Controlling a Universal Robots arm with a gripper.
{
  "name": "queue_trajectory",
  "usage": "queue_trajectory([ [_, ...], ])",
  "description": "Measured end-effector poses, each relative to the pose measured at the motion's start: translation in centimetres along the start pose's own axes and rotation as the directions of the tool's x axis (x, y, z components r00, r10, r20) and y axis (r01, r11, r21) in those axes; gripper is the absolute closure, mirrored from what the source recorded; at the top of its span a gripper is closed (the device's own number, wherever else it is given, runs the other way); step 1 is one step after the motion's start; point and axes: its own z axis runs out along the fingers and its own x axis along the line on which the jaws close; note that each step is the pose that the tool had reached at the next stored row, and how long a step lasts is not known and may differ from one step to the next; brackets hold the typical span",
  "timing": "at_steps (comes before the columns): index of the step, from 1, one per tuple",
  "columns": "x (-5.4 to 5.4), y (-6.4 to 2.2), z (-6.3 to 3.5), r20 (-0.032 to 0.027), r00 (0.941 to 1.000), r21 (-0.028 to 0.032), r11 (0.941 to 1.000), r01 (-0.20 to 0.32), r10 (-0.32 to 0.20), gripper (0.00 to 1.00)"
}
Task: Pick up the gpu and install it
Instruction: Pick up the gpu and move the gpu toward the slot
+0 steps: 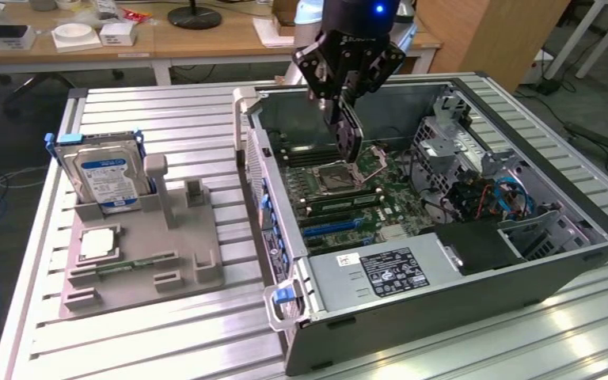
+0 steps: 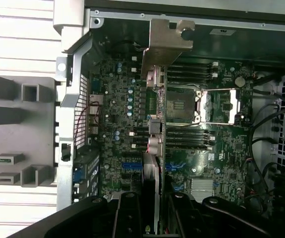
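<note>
My gripper (image 1: 342,93) is clamped on the gpu (image 1: 348,141), with my fingers (image 2: 129,215) pressing on its two flat faces. The card hangs edge-down below me, its silver bracket (image 2: 165,38) at one end. Directly beneath it lies the motherboard (image 1: 351,198) in the open computer case (image 1: 442,317). The card seems clear of the board, though I can't be sure. Well off to one side, a hard drive (image 1: 108,178) stands in a grey tray (image 1: 177,253).

A lab: open computer case (image 1: 473,317) on slatted bench (image 1: 156,340), desks (image 1: 209,39) behind.
</note>
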Motion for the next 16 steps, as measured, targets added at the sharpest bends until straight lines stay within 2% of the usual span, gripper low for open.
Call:
queue_trajectory([
  [16, -1.8, -0.06, 0.15, -0.0001, 1.0000, 0.0001, 1.0000, 0.000, 0.000, 0.73],
])
